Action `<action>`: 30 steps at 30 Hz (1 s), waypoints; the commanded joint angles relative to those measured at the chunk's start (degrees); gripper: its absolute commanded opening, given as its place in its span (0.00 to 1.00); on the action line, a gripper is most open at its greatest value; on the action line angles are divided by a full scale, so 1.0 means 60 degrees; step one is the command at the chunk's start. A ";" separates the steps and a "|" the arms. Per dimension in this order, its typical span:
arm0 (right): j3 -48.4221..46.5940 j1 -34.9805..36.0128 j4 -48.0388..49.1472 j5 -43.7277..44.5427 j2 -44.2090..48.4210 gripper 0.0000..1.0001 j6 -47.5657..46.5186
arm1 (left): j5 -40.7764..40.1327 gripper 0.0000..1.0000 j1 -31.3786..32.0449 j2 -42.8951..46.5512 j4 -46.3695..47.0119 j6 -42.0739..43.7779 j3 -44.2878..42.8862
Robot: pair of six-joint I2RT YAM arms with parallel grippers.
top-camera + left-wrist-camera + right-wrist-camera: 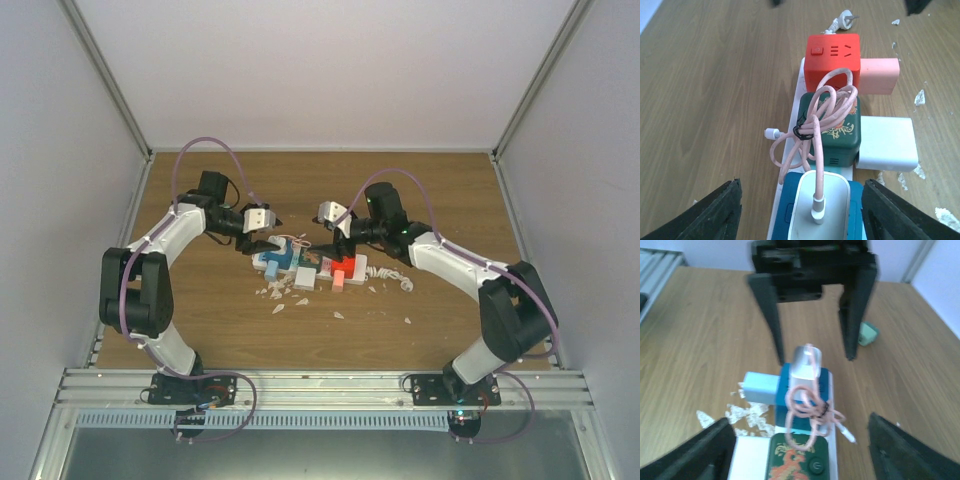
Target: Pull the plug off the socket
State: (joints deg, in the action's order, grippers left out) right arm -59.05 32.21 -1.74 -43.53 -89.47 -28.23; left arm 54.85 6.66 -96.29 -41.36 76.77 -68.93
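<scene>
Step in hand: I'm lining my left gripper (801,186) up on the white plug (817,212) seated on the blue cube (789,210), and that's the one I take as the plug to pull
Left jaws: wide, one finger each side of the white plug, neither pad touching it, nothing held
Right jaws: my right gripper (800,420) is spread as well, hanging over the green adapter (792,462) and clasping nothing
Where the socket is: the socket (264,264) lies flat on the wooden table (700,100), mid-table between my two wrists; along it from my left camera come the blue cube, the green adapter, then the red cube (834,60)
Plug against jaws: centred in my left gap; how far my tips are down its flanks I can't quite tell from these angles
Cable: the pink cable (827,115) leaves the plug's top and lies in a tied bundle over the green adapter, so it sits right where I close
How to do it well: settle lower, pinch the plug's body under the cable stub, never the cable itself, then pull straight along the pins with no rocking
Hold-down: the strip looks light and may lift with the pull, so my right should press on it or on a neighbouring block
Risk: grip too low and the blue cube may come away with the plug
</scene>
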 commanded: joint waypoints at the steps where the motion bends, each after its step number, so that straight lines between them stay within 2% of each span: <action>1: 0.0067 0.0625 -0.1547 -0.0510 0.0159 0.61 -0.0753 | 0.0265 0.62 0.0013 -0.0147 0.0259 -0.0637 -0.0170; 6: -0.0214 0.1559 -0.1352 0.0269 -0.0505 0.59 -0.0444 | 0.0225 0.63 0.0006 0.0026 0.0545 -0.0898 -0.0030; 18: -0.1331 0.1315 -0.0629 0.2117 -0.2061 0.61 0.0498 | -0.0005 0.59 0.0012 0.0338 0.0270 -0.0261 0.0324; 24: -0.1710 0.1282 -0.0278 0.2368 -0.2812 0.63 0.0557 | -0.0033 0.49 0.0023 0.0207 -0.0049 0.0203 0.0271; 27: -0.1782 0.1290 -0.0124 0.2465 -0.3082 0.64 0.0602 | -0.0123 0.48 0.0020 0.0199 -0.0132 0.0379 0.0278; 30: -0.1886 0.1324 0.0010 0.2560 -0.3287 0.68 0.0687 | -0.0187 0.48 0.0025 0.0200 -0.0200 0.0529 0.0316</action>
State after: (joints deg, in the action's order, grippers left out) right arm -68.58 40.16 -3.97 -29.80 -107.35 -25.19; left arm 53.69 6.66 -96.14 -41.58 77.19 -67.79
